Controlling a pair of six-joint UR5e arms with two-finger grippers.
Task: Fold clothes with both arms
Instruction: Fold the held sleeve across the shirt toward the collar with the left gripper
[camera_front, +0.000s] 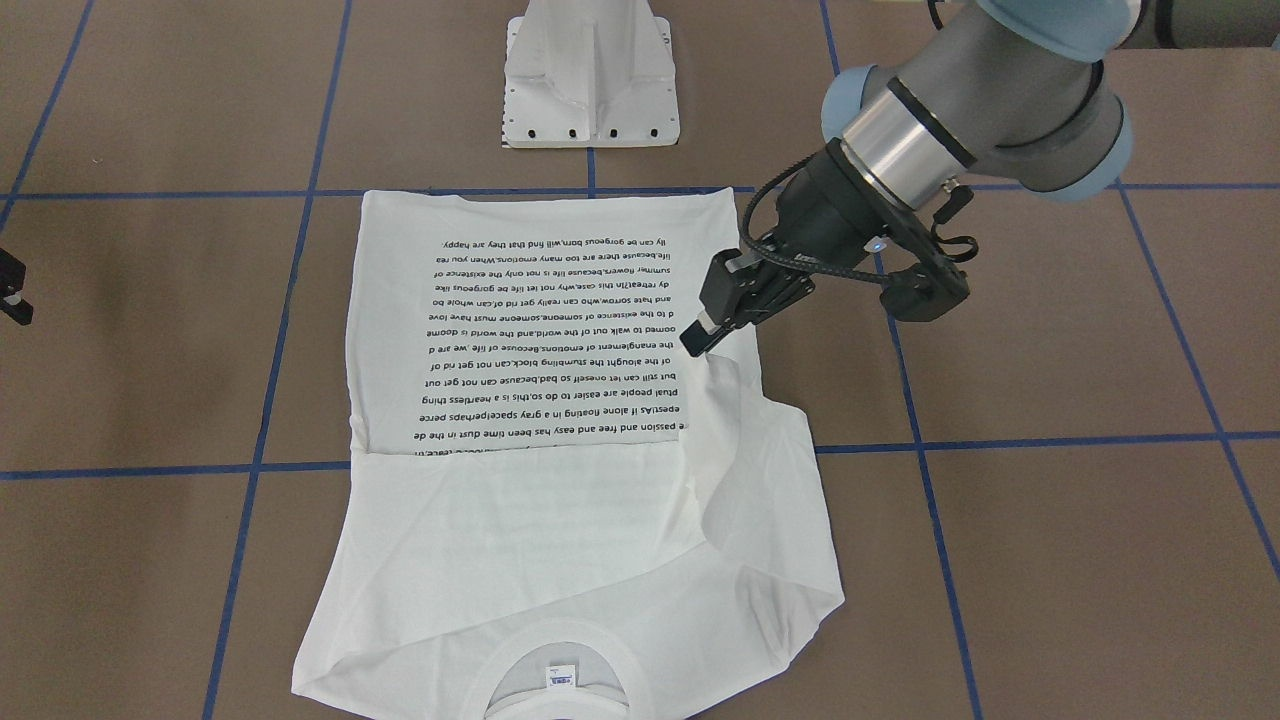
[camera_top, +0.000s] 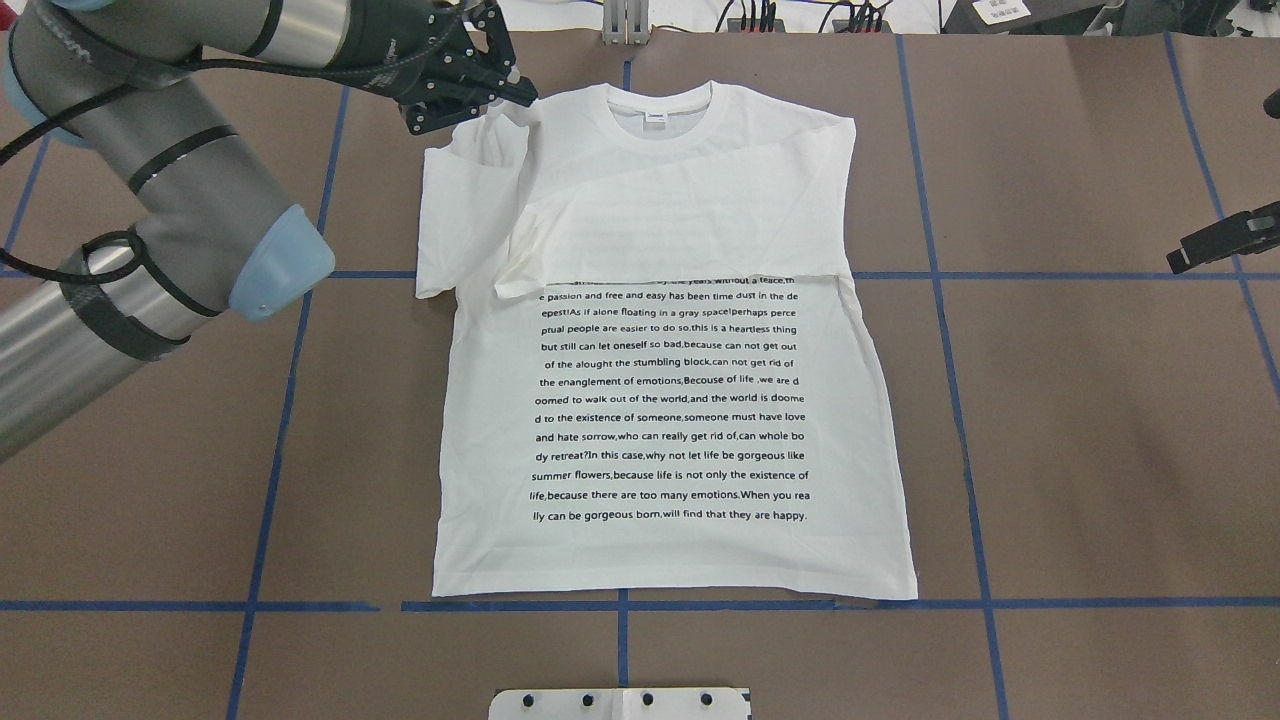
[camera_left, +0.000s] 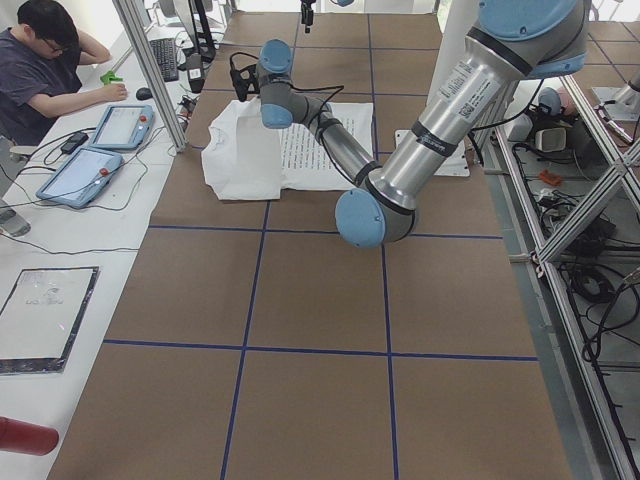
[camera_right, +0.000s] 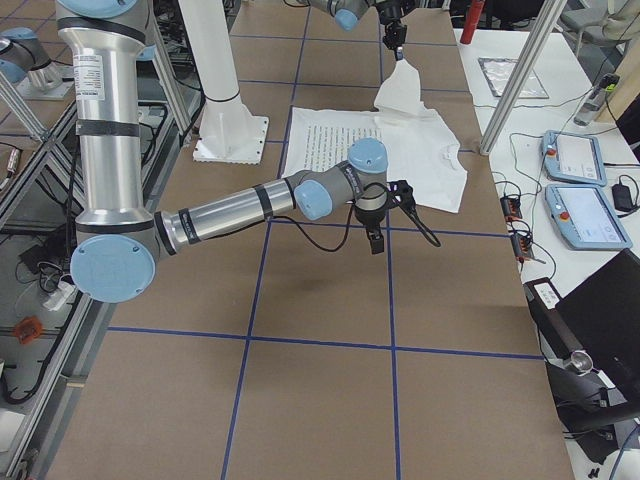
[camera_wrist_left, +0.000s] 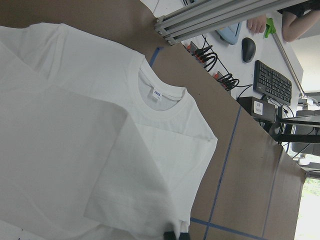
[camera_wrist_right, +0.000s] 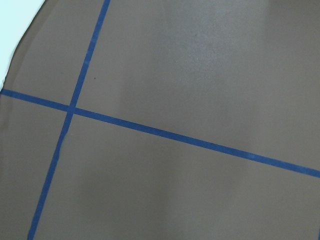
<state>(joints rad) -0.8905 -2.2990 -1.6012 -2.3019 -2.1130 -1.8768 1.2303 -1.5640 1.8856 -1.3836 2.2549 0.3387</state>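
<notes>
Left gripper (camera_front: 703, 345) clamped on T-shirt (camera_front: 520, 540) sleeve, lifting it off the table (camera_front: 1050, 520).
I see the left arm (camera_front: 1000, 90) stretched forward; right gripper (camera_top: 1222, 240) hangs aside, and its jaws stand open.

Directions follow the overhead view, with the dial centred on the brown table (camera_top: 1080, 420).

1. The white long-sleeved T-shirt (camera_top: 680, 420) lies flat at centre, round collar (camera_top: 660, 105) toward 12 o'clock and hem toward 6 o'clock.
2. One sleeve lies folded across the chest, on top of the uppermost text lines.
3. The black two-finger left gripper (camera_top: 515, 103) is at 11 o'clock, pinching raised cloth at the shoulder.
4. The black two-finger right gripper (camera_top: 1215, 245) is at 3 o'clock, well apart from the shirt.
5. The white metal pedestal (camera_top: 620, 703) stands at 6 o'clock, beyond the hem.
</notes>
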